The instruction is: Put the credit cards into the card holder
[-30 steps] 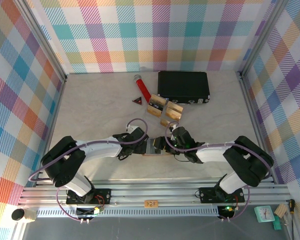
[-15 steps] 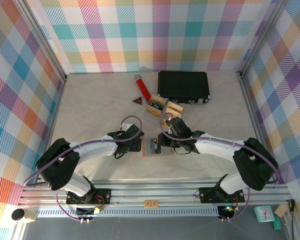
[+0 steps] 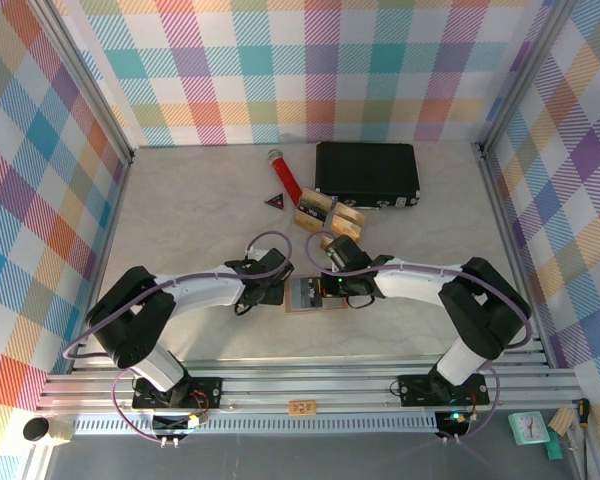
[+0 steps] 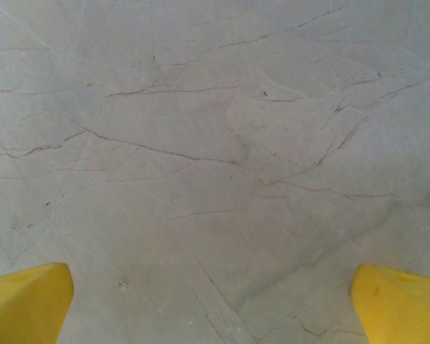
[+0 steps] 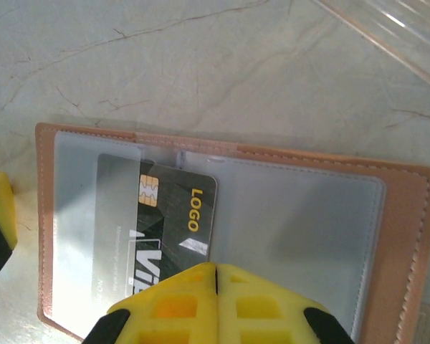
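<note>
Now that the right gripper (image 5: 215,283) has shut its two yellow fingers tight, it sits low over the open card holder (image 5: 401,236). A second ago those fingers were partly open. Half a second ago the gripper had pulled back a bit toward the clear tray (image 5: 365,32). Now it is back over the holder. I see nothing pinched between the shut fingers.

Right under the fingertips, and a bit ahead of them, lies a dark card (image 5: 175,222) with a gold chip. It rests on the holder's pocket side and looks partly slid under the clear sleeve. I cannot tell how deep it goes.

So I think the gripper has let go of this card and means to use its shut tips like one finger, to nudge the card the rest of the way in.

Off to the side, the left gripper (image 4: 211,294) is wide open and holds nothing. It has stayed that way for the whole second. Only bare table (image 4: 201,143) lies below it. From above, it sits just beside the holder's edge, maybe to stop the holder from sliding.

More credit cards (image 3: 348,221) wait beyond the right gripper, in the tray, so the job is not done.
</note>
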Controlling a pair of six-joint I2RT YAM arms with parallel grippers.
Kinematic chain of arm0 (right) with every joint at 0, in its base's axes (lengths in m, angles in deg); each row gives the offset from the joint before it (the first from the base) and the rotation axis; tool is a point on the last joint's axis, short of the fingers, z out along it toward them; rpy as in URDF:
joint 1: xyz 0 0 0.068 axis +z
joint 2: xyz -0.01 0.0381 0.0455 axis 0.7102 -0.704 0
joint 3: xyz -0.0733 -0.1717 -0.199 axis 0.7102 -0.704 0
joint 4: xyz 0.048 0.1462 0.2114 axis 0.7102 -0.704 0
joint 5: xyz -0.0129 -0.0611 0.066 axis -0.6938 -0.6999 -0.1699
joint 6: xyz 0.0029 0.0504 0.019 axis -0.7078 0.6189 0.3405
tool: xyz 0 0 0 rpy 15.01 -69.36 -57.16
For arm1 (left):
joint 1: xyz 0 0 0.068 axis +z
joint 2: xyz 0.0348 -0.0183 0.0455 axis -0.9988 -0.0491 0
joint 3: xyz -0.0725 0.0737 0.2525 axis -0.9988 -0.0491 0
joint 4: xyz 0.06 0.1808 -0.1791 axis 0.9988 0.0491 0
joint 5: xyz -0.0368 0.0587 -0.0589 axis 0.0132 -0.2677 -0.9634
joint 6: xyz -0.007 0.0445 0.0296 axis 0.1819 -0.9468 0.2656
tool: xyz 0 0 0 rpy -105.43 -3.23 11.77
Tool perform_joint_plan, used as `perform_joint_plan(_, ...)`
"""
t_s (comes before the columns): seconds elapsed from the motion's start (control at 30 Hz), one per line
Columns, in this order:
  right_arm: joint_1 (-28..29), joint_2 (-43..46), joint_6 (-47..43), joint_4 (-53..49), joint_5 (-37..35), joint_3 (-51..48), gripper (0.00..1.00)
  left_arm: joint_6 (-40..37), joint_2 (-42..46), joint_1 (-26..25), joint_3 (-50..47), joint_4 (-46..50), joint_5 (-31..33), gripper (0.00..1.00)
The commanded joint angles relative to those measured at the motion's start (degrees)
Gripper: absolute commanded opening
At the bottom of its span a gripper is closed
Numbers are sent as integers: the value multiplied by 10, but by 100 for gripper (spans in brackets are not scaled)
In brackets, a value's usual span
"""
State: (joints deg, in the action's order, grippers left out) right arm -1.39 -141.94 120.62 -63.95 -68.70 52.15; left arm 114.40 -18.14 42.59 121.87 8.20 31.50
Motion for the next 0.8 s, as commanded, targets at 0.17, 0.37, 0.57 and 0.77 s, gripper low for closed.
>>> perform_joint_plan(0.17, 1, -33, -6, 14, 21, 22, 0, -13, -33, -11, 24, 3, 6, 100)
perform_joint_plan(0.37, 1, -41, 8, 31, 40, 26, 0, -14, -48, -14, 29, -3, 0, 100)
perform_joint_plan(0.57, 6, -56, 21, 45, 61, 39, 0, -12, -53, -18, 28, -10, -3, 100)
perform_joint_plan(0.77, 22, -75, 33, 55, 73, 54, 0, -7, -56, -23, 25, -17, -4, 100)
